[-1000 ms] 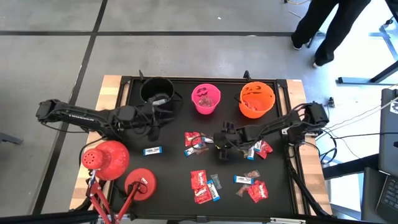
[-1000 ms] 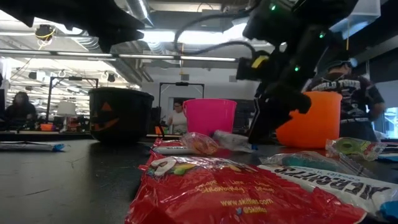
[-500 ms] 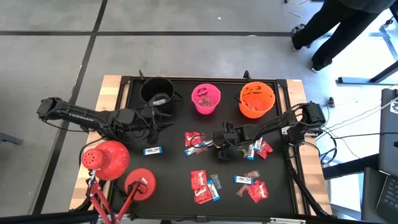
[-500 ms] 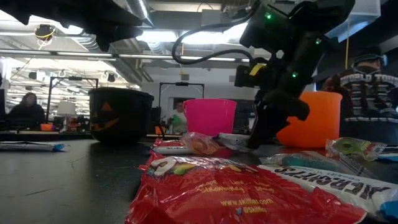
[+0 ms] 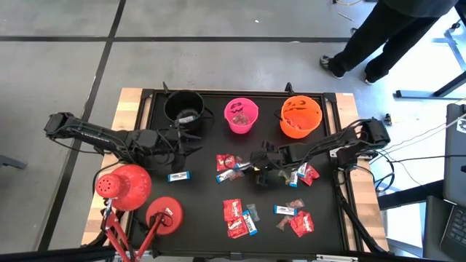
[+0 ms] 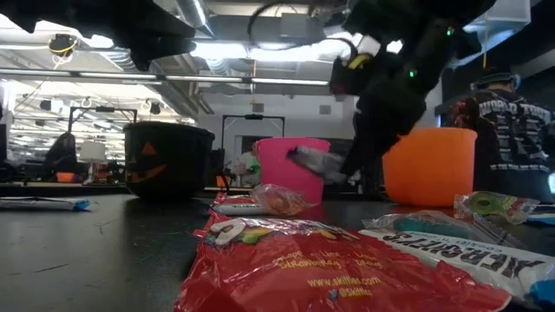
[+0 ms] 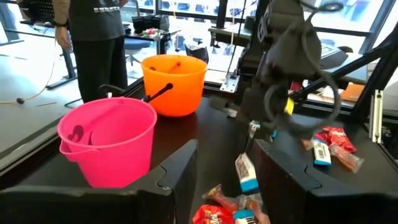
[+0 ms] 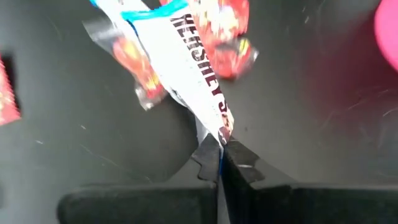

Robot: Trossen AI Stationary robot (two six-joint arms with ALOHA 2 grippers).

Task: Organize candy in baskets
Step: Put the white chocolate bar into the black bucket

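My right gripper (image 5: 255, 164) is shut on a white-and-blue wrapped candy (image 8: 186, 62) over the middle of the black table, in front of the pink basket (image 5: 242, 115). In the low view the candy (image 6: 312, 163) is off the tabletop. The black basket (image 5: 183, 107) and the orange basket (image 5: 300, 116) stand along the far edge. My left gripper (image 5: 186, 143) waits open near the black basket, nothing between its fingers (image 7: 186, 168). Loose red candy (image 5: 234, 211) and blue-and-white candy (image 5: 178, 176) lie flat on the table. My right gripper pinches one short end of the wrapper (image 8: 221, 134) between its two fingertips (image 8: 208, 163). The fingers slant down from the table's right side. The candy hangs from them, lifted clear of the table (image 7: 247, 174).
Two red dome lamp heads (image 5: 124, 185) (image 5: 165, 216) stand at the near left corner. More candy lies near the right arm (image 5: 306, 175) and at the near right (image 5: 302, 223). A person (image 5: 393, 29) walks beyond the far right corner.
My right gripper has shut on the white-and-blue candy and risen, taking it off the table; a second ago the candy lay flat beside a red one. The person behind the table has walked on.
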